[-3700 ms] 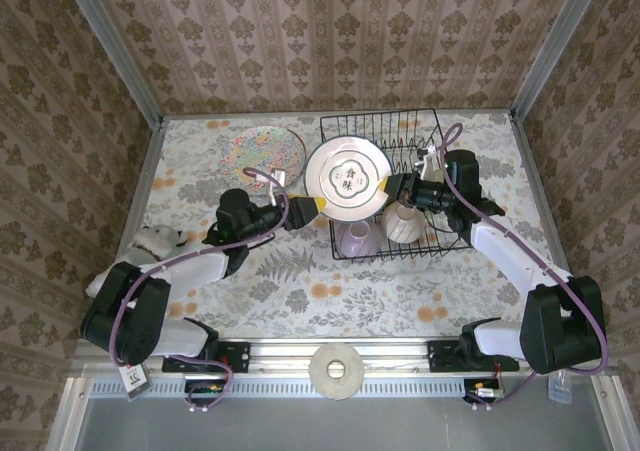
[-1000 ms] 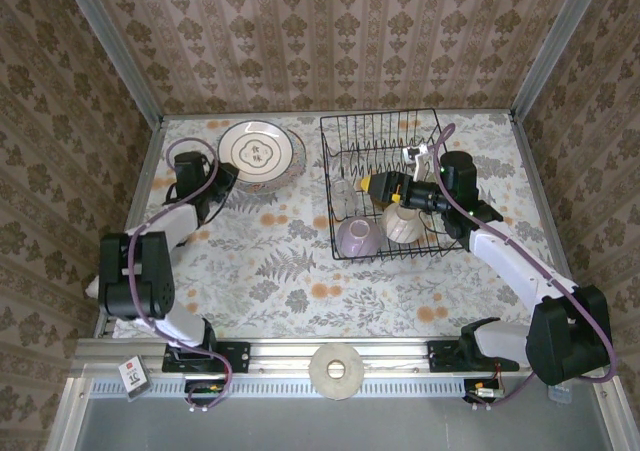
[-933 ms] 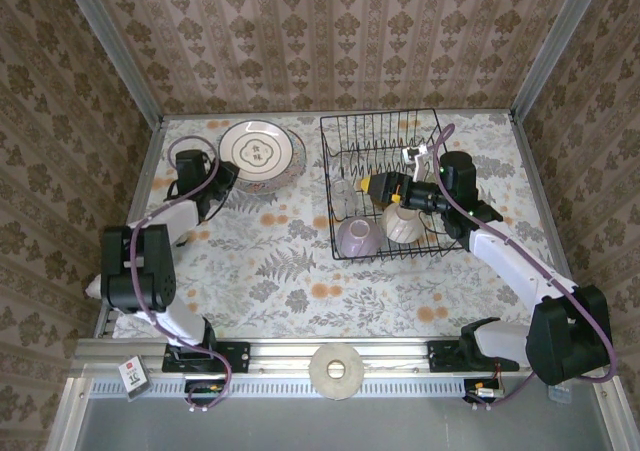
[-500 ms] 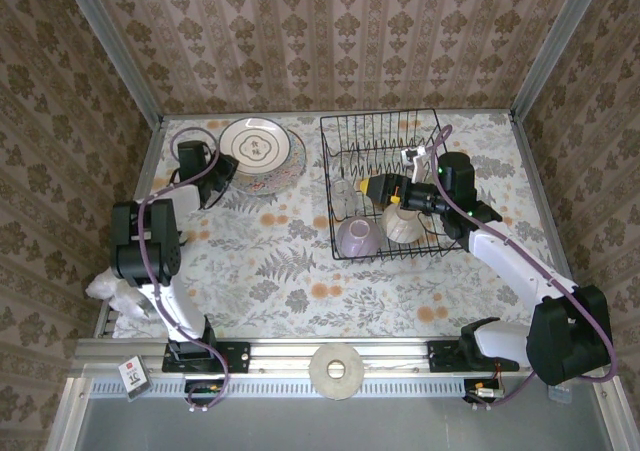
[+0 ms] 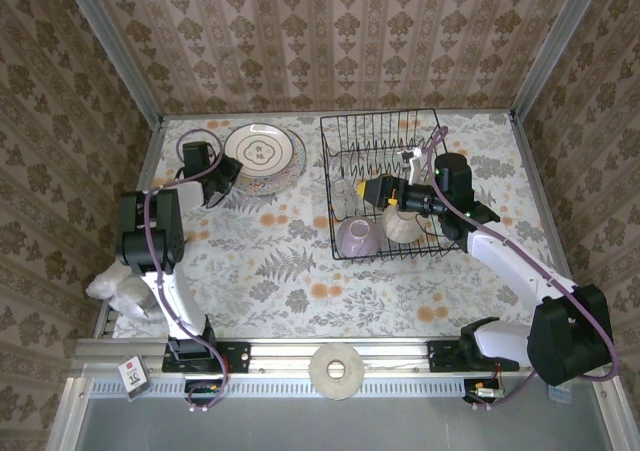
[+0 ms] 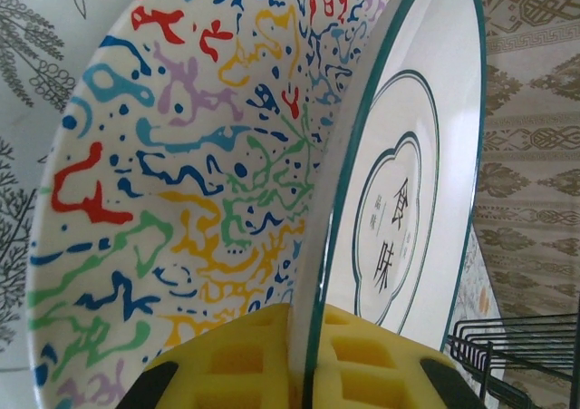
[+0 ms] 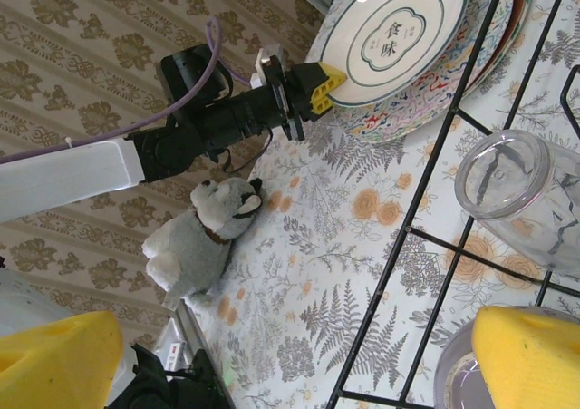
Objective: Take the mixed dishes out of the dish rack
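The counter (image 5: 300, 271) lies open between the near rail and the dish rack (image 5: 380, 131). The rack's raised left wall stands between the white plate (image 5: 258, 148), stacked far-left, and the lilac bowl (image 5: 356, 237), cream bowl (image 5: 408, 229) and clear glass (image 5: 343, 197) crowding its near half. The rack's far half holds bare prongs. The plush dog (image 5: 118, 289) takes the near-left corner.

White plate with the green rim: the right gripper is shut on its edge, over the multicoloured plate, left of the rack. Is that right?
No, it is the left gripper that is shut on the white plate, as the left wrist view shows. The rest stands: the plate is over the multicoloured plate, left of the dish rack.
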Robot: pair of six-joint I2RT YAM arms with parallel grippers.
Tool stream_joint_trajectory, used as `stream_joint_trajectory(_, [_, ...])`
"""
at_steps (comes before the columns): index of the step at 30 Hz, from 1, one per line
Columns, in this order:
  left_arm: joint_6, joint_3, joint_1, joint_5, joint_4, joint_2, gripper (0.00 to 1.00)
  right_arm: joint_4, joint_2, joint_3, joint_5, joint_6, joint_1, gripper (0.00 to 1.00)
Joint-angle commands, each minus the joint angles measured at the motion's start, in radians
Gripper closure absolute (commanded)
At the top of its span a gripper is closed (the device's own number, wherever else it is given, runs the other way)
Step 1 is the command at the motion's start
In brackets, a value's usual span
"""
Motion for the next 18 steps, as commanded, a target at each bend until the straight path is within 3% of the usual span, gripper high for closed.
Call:
stream_joint_trajectory(1, [0.018,0.042,0.013,0.031,0.033,0.017,1.00,-0.018,-0.013,0.029,0.016,-0.023,0.008,0.00])
stream_joint_trajectory(8, [0.029,0.063,0.014,0.031,0.026,0.044,0.96,-0.025,-0.017,0.029,0.020,-0.029,0.013,0.00])
stream_joint_trajectory(18, [0.040,0.086,0.020,0.032,0.009,0.056,0.76,-0.034,-0.015,0.031,0.029,-0.038,0.015,0.00])
